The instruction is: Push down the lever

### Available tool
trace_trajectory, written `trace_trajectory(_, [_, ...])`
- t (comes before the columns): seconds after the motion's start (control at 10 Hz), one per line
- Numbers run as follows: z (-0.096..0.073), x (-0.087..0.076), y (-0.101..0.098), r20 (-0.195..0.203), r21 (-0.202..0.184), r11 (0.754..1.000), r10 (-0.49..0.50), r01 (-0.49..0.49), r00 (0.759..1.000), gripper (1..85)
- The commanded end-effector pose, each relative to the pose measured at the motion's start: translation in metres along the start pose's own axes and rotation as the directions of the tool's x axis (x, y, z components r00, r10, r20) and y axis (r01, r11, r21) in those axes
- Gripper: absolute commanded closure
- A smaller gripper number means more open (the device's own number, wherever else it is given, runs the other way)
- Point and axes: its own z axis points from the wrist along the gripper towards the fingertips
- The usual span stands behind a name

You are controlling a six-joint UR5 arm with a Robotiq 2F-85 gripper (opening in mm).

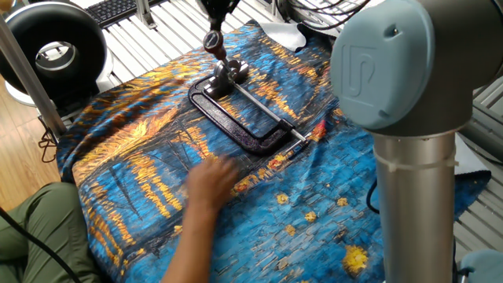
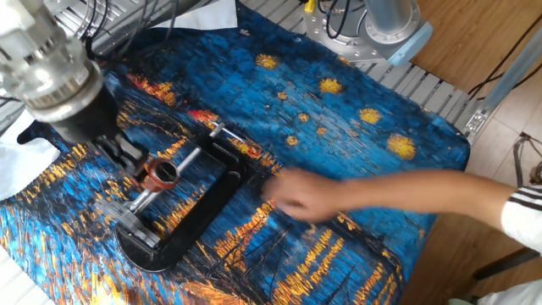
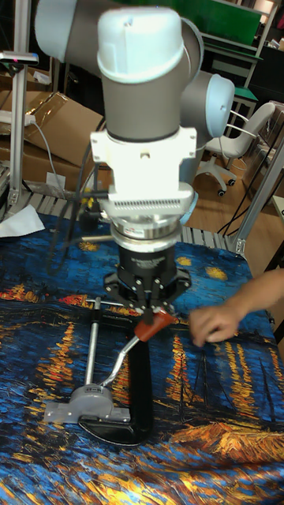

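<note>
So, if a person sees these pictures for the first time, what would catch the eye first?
Most likely the bright blue and orange painted-night cloth that covers the table, with the black U-shaped metal clamp frame lying on it. Next, the black robot gripper pressing on the lever, a slim silver arm with a reddish-brown knob. A person's blurred hand reaches over the cloth near the clamp.

Wood floor (image 2: 474,38) at 1 o'clock; white office chair (image 3: 229,146), green board (image 3: 225,20), cardboard box (image 3: 55,126) behind slatted table (image 1: 149,39).
</note>
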Motion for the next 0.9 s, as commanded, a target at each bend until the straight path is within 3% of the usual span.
trace_trajectory(0.0, [0.014,-0.014,0.018,0.028,-0.014,1.000,-0.001,0.001,1.000,84.7])
trace_trajectory(0.1, [0.019,-0.015,0.018,0.029,-0.004,1.000,-0.001,0.001,1.000,84.7])
trace_trajectory(0.2, [0.024,-0.015,0.012,0.031,0.035,0.999,-0.013,0.012,0.999,84.7])
trace_trajectory(0.3, [0.022,-0.016,-0.005,0.021,0.111,0.992,-0.064,0.062,0.998,84.7])
trace_trajectory(0.4, [0.012,-0.021,-0.019,0.018,0.159,0.982,-0.109,0.105,0.994,84.7])
trace_trajectory(0.5, [0.000,-0.022,-0.024,0.000,0.166,0.979,-0.124,0.123,0.992,84.7])
trace_trajectory(0.6, [-0.010,-0.017,-0.021,-0.024,0.141,0.984,-0.105,0.108,0.994,84.7])
trace_trajectory(0.8, [-0.008,-0.003,-0.017,-0.037,0.124,0.989,-0.070,0.074,0.997,84.7])
